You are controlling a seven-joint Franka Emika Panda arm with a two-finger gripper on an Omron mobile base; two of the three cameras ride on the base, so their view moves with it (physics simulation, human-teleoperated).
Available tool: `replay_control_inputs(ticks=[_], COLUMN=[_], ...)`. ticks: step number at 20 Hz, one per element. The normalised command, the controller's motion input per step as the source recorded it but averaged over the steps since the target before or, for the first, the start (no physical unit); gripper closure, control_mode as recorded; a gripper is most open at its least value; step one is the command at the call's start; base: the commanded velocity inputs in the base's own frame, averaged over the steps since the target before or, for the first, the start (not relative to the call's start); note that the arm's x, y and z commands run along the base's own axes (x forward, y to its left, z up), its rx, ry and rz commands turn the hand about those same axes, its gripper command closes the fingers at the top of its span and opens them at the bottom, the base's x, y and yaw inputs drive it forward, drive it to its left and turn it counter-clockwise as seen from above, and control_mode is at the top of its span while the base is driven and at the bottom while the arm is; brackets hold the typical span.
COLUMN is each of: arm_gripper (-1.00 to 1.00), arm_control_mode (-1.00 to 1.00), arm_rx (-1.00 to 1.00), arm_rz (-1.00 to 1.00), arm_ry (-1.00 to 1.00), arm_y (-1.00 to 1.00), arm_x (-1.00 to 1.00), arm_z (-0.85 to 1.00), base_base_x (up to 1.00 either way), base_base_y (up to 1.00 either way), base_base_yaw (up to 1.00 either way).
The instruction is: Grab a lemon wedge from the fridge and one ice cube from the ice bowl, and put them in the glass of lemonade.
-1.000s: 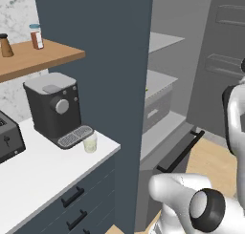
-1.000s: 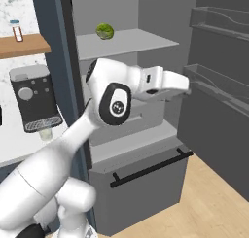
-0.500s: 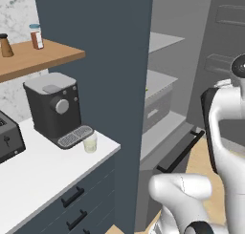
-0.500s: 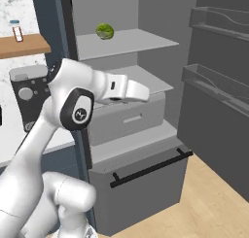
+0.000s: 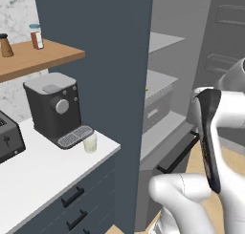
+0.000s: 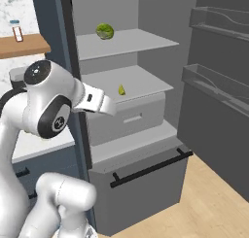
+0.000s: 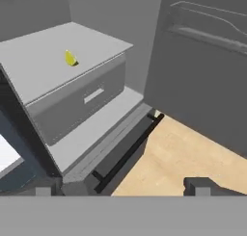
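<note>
The fridge stands open with grey shelves. A tiny yellow-green lemon wedge lies on the middle shelf above a grey drawer, and the hand view has the lemon wedge up and to the left of my gripper. The gripper is open and holds nothing, well short of that shelf. My arm ends at the fridge's left edge, level with the shelf. On the white counter, the glass of lemonade stands by the coffee machine. The ice bowl and ice cube are out of view.
A round leafy green ball sits on the top shelf. The open fridge door with its bins stands to the right. A bottom drawer with a black bar handle juts out low. A coffee machine and toaster share the counter.
The arm has swung back and to the left, from in front of the fridge shelves to the fridge's left edge. The gripper has stayed open. The fridge's contents have not moved.
</note>
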Motion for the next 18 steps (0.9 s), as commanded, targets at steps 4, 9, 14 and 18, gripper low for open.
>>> replay_control_inputs(ticks=[4, 9, 14, 18], arm_gripper=[-1.0, -1.0, -1.0, -1.0], arm_control_mode=[-1.0, -1.0, -1.0, -1.0], arm_rx=[0.3, 0.14, -0.12, -0.13], arm_rz=[0.27, 0.22, 0.0, 0.0], arm_ry=[0.0, 0.0, 0.07, 0.03], arm_y=[0.95, 0.76, 0.24, 0.0], arm_x=[-0.43, -0.32, -0.32, -0.66], arm_z=[-0.51, -0.11, 0.34, 0.06], base_base_x=[0.0, 0.0, 0.0, 0.0], base_base_y=[0.0, 0.0, 0.0, 0.0], base_base_yaw=[0.0, 0.0, 0.0, 0.0])
